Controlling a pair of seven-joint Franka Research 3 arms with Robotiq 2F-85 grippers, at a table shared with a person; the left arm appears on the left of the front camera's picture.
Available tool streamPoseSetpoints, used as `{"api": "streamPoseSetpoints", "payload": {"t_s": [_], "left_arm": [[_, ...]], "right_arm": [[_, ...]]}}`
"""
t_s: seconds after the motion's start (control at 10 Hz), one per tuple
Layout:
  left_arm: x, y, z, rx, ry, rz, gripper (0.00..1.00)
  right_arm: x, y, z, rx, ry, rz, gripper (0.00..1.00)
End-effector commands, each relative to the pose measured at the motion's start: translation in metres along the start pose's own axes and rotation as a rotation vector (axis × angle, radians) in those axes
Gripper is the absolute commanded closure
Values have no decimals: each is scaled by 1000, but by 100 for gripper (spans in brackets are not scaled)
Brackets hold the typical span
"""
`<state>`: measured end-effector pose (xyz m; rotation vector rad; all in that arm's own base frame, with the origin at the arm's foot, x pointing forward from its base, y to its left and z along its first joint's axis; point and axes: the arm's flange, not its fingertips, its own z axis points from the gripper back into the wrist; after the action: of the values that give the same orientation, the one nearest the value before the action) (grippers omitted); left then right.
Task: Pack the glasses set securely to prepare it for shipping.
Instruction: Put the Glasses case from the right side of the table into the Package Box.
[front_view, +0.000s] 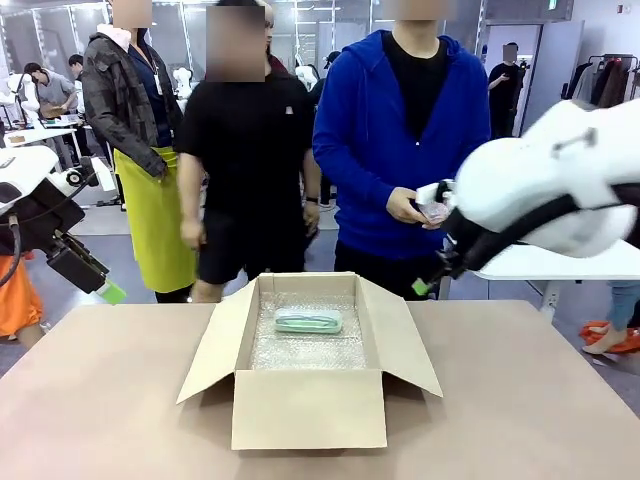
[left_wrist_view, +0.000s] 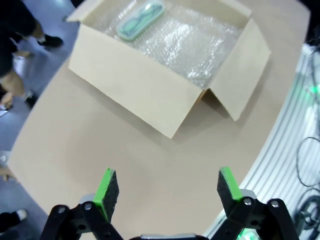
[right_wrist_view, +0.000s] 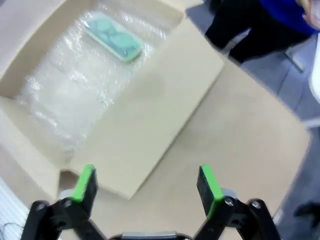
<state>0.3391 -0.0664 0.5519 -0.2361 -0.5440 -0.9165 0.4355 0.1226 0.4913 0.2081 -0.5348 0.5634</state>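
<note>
Two tools are held wide open and empty above the desk (front_view: 100, 400): left tool (left_wrist_view: 166, 186), right tool (right_wrist_view: 146, 182). Green case (front_view: 308, 320) is seated on bubble wrap (front_view: 300, 352) by the box's (front_view: 308, 410) far wall. Pink case (front_view: 433, 212) is held in a person's hand (front_view: 403, 206) beyond the desk's far edge. Risk: pink case could be dropped if gripped off-centre at handover.

Just ahead of the left gripper (left_wrist_view: 166, 176), black with bright green pads (left_wrist_view: 107, 192), a plain tan cardboard box (left_wrist_view: 125, 85) stands on a paler beige table (left_wrist_view: 95, 150). Its lining is clear bubble wrap (left_wrist_view: 200, 45) with a glinting dotted pattern. Beyond the right gripper (right_wrist_view: 146, 174), also black and green, lies a mint green case (right_wrist_view: 113, 39); farther off is a person's solid royal blue hoodie (front_view: 365, 130).
</note>
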Motion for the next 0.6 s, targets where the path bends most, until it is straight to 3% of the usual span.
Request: {"api": "streamPoseSetpoints", "payload": {"t_s": [0.0,0.3,0.5], "left_arm": [[1,0,2,-9,-18,4,0],[1,0,2,-9,-18,4,0],[1,0,2,-9,-18,4,0]], "right_arm": [[-53,7,45,-65,26,-142,0],[-106,10,79,-163,-59,-233,0],[-103,11,72,-122,-63,-185,0]]}}
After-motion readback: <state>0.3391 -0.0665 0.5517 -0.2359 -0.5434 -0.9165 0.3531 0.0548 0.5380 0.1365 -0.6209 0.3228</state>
